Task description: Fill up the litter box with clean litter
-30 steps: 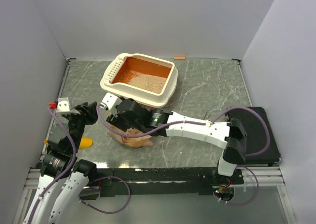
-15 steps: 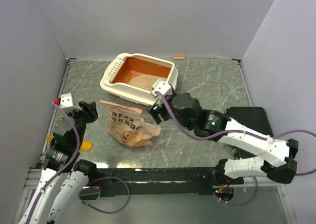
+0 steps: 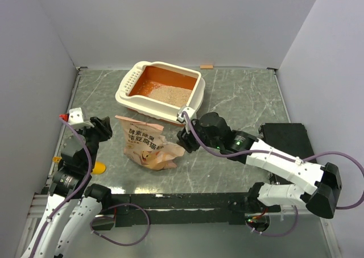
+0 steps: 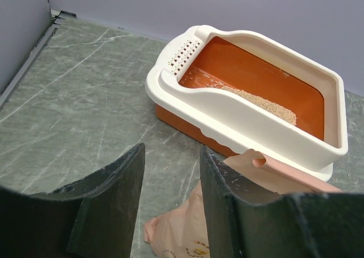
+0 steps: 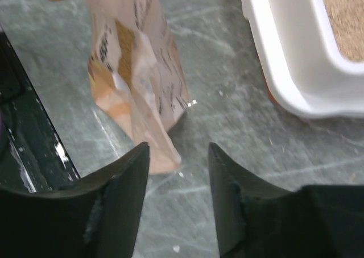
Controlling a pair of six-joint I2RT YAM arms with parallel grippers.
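The litter box [image 3: 131,93], cream shell with orange inside, stands at the back centre of the table. Clean litter [image 3: 171,94] lies in a pale beige heap in its right half. Both also show in the left wrist view, the box [image 4: 245,124] and the litter [image 4: 263,102]. My left gripper [image 3: 103,127] is open and empty, left of the crinkled tan paper bag [image 3: 149,145]. My right gripper [image 3: 184,136] is open and empty, just right of the bag and in front of the box. In the right wrist view the bag [image 5: 139,82] lies ahead-left of the fingers and the box rim [image 5: 284,70] ahead-right.
A yellow-orange scoop [image 3: 98,166] lies at the front left, behind my left arm. A flat black box [image 3: 297,150] sits at the right edge under my right arm. A small tan block [image 3: 206,66] lies by the back wall.
My right arm swung from over the bag to the right, then drew back and down beside the bag's right end. The bag now lies uncovered on the table. My left arm barely moved.
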